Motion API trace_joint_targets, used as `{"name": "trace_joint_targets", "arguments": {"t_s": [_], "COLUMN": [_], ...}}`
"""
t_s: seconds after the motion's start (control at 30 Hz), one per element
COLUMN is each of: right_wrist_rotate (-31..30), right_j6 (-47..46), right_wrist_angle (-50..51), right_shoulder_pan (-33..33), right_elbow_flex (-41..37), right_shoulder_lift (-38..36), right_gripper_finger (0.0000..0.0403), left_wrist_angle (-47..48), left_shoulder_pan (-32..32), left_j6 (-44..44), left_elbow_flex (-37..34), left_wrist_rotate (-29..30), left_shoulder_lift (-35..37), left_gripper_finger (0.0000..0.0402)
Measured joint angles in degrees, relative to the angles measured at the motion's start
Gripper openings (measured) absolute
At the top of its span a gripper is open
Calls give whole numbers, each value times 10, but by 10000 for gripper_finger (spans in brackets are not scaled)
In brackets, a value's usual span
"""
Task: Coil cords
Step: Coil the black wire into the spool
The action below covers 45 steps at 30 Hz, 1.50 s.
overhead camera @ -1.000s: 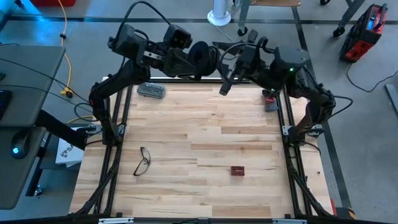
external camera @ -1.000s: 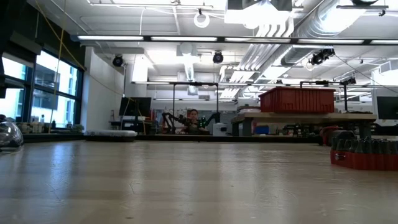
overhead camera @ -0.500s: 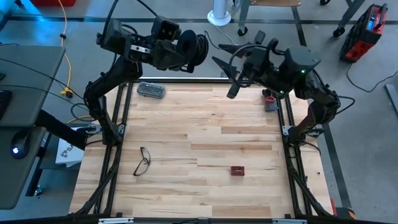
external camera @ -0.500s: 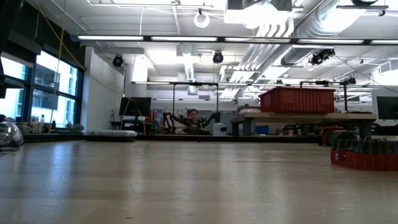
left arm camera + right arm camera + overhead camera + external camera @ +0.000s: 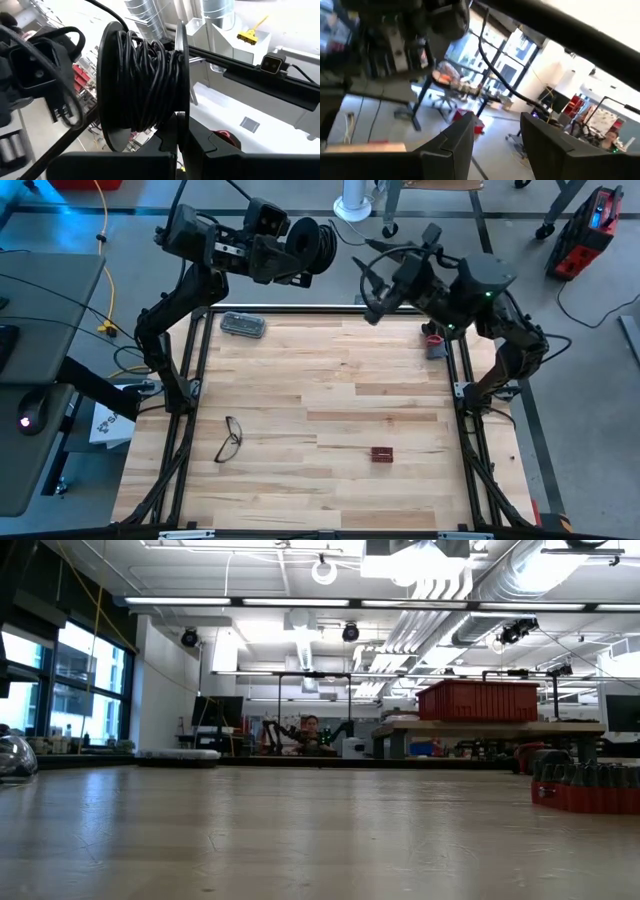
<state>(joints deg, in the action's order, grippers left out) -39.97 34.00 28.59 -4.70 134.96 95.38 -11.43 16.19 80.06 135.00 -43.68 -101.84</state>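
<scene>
Left claw (image 5: 181,131) clenched on reel (image 5: 142,85); right claw (image 5: 495,135) released above wooden table (image 5: 320,420).

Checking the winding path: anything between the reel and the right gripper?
In the high view only open air over the table's far edge, crossed by a thin dark wire, separates the reel from the right gripper.

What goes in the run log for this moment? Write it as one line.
left claw: shut on reel, raised past table's far edge | right claw: open, empty, beside reel | cord: loose near right claw
</scene>
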Motion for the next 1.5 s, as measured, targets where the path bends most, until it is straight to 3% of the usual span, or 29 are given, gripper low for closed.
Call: {"name": "trace_joint_targets", "arguments": {"t_s": [0.23,0.4,0.63,0.87,1.3,1.5], "right_wrist_rotate": [-38,6,55,22,-3,1], "right_j6": [19,24,104,214,250,247], "right_wrist_angle": [87,61,43,4,-9,-10], "right_shoulder_pan": [-12,-7,-1,0,-1,17], "right_elbow_flex": [0,0,0,0,0,0], "right_shoulder_lift": [-28,-41,-29,-15,-16,-16], "right_gripper_finger": [154,154,154,154,153,113], "left_wrist_angle": [0,0,2,12,12,13], "left_shoulder_pan": [9,11,10,10,10,10], "left_j6": [3,9,9,9,9,9], "left_elbow_flex": [0,0,0,0,0,0], "left_wrist_rotate": [-1,1,3,3,3,3], "left_shoulder_lift": [0,0,0,0,0,0], "left_gripper_finger": [3,3,3,3,3,3]}}
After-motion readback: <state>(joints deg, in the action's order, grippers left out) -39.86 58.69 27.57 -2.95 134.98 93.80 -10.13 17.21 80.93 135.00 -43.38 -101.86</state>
